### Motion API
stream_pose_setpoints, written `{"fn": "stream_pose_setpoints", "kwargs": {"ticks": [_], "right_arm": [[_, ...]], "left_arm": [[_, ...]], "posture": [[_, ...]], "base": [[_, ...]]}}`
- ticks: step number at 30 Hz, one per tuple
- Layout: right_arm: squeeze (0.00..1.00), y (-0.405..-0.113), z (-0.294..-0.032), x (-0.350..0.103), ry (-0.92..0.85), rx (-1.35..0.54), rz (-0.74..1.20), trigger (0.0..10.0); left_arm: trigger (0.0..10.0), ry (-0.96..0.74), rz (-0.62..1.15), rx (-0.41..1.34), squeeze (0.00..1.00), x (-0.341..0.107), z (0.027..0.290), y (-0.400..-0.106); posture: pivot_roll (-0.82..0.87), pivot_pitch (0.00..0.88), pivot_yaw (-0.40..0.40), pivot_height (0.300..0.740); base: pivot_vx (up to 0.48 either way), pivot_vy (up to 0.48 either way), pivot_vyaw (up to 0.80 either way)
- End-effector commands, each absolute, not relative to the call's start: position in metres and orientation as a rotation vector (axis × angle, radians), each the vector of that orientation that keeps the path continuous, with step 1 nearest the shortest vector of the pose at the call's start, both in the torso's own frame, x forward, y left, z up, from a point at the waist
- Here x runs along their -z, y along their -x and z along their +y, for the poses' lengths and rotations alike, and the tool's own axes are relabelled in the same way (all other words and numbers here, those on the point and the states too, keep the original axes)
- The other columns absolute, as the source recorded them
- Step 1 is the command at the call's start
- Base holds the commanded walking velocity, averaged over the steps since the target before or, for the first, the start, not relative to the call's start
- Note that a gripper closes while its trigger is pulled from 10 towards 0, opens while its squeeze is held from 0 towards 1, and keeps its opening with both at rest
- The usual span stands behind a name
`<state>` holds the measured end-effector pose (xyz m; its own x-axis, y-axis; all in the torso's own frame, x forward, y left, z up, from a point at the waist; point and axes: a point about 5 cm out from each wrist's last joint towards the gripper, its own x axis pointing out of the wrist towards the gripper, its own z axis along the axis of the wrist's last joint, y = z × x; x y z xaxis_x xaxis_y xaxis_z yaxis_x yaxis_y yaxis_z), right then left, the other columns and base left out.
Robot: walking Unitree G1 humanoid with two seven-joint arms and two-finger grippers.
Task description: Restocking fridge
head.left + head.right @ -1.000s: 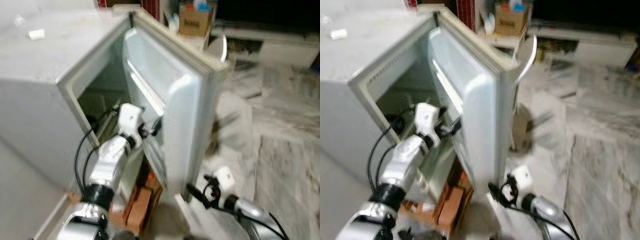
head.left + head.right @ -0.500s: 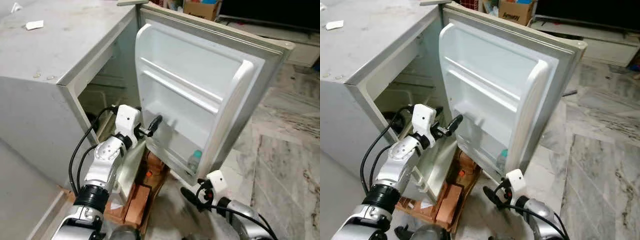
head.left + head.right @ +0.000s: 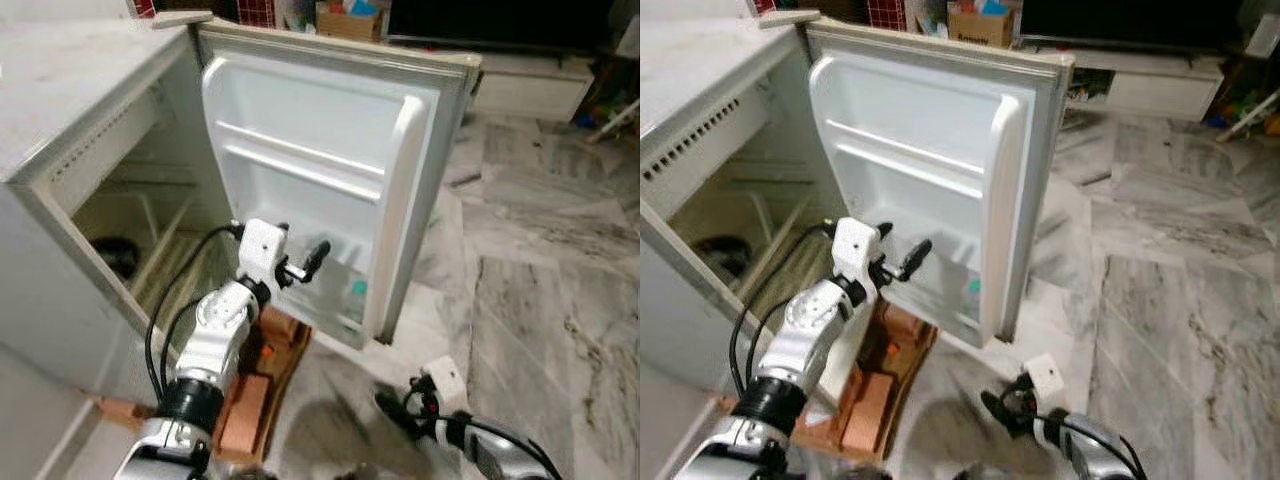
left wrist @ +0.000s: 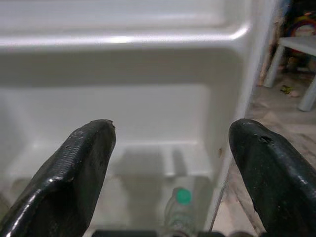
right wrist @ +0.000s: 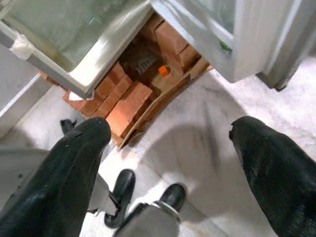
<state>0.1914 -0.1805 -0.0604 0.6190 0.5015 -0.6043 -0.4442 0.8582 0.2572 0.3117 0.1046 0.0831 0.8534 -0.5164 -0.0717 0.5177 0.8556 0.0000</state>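
The fridge door (image 3: 330,190) now stands swung wide where a second ago it was only partly open, so its shelves are exposed for loading; a bottle (image 3: 356,296) with a green cap sits in the lowest door shelf. The left gripper (image 3: 312,258) hovers spread and empty just before that shelf, and the right gripper (image 3: 1002,410) hangs low over the marble floor (image 3: 540,300), also spread and empty. No label or writing is legible

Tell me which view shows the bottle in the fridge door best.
The left wrist view: the bottle sits straight ahead, green cap up, between the open fingers of the left gripper. Both eye views show it small in the door's bottom shelf; the right wrist view catches a green speck.
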Motion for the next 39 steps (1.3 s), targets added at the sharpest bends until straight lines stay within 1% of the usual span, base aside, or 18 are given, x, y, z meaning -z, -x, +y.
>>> {"fn": "stream_pose_setpoints", "kwargs": {"ticks": [1, 7, 21, 28, 31, 32, 33, 35, 39], "right_arm": [[0.0, -0.193, -0.182, 0.061, -0.069, -0.533, 0.717, 10.0], [0.0, -0.191, -0.175, 0.065, -0.047, -0.524, 0.745, 10.0], [0.0, -0.181, -0.18, 0.073, -0.033, -0.47, 0.809, 10.0], [0.0, -0.186, -0.177, 0.07, -0.04, -0.492, 0.773, 10.0], [0.0, -0.186, -0.176, 0.07, -0.037, -0.494, 0.772, 10.0], [0.0, -0.186, -0.177, 0.07, -0.036, -0.492, 0.77, 10.0], [0.0, -0.186, -0.177, 0.07, -0.036, -0.492, 0.77, 10.0], [0.0, -0.187, -0.177, 0.069, -0.038, -0.492, 0.764, 10.0], [0.0, -0.187, -0.177, 0.069, -0.041, -0.493, 0.76, 10.0]], "left_arm": [[10.0, -0.043, 0.064, 0.532, 0.0, -0.087, 0.106, -0.316], [10.0, -0.055, 0.075, 0.545, 0.0, -0.087, 0.102, -0.32], [10.0, -0.087, 0.051, 0.54, 0.0, -0.098, 0.103, -0.335], [10.0, -0.091, 0.05, 0.541, 0.0, -0.095, 0.103, -0.334], [10.0, -0.074, 0.042, 0.529, 0.0, -0.095, 0.104, -0.332], [10.0, -0.08, 0.053, 0.514, 0.0, -0.09, 0.11, -0.325], [10.0, -0.08, 0.053, 0.514, 0.0, -0.09, 0.11, -0.325], [10.0, -0.102, 0.081, 0.498, 0.0, -0.079, 0.124, -0.312], [10.0, -0.12, 0.087, 0.496, 0.0, -0.073, 0.133, -0.302]], "posture": [[-0.01, 0.0, 0.018, 0.74], [-0.02, 0.0, 0.021, 0.74], [-0.02, 0.0, 0.029, 0.74], [-0.02, 0.0, 0.027, 0.74], [-0.03, 0.0, 0.029, 0.74], [-0.02, 0.0, 0.03, 0.74], [-0.02, 0.0, 0.03, 0.74], [-0.02, 0.0, 0.03, 0.74], [-0.02, 0.0, 0.03, 0.74]], "base": [[0.454, 0.0, 0.0], [0.458, 0.0, 0.0], [0.456, 0.0, 0.0], [0.458, 0.0, 0.0], [0.0, 0.0, 0.0], [0.0, 0.0, 0.0], [0.0, 0.0, 0.0], [0.0, 0.0, 0.0], [0.0, 0.0, 0.0]]}}
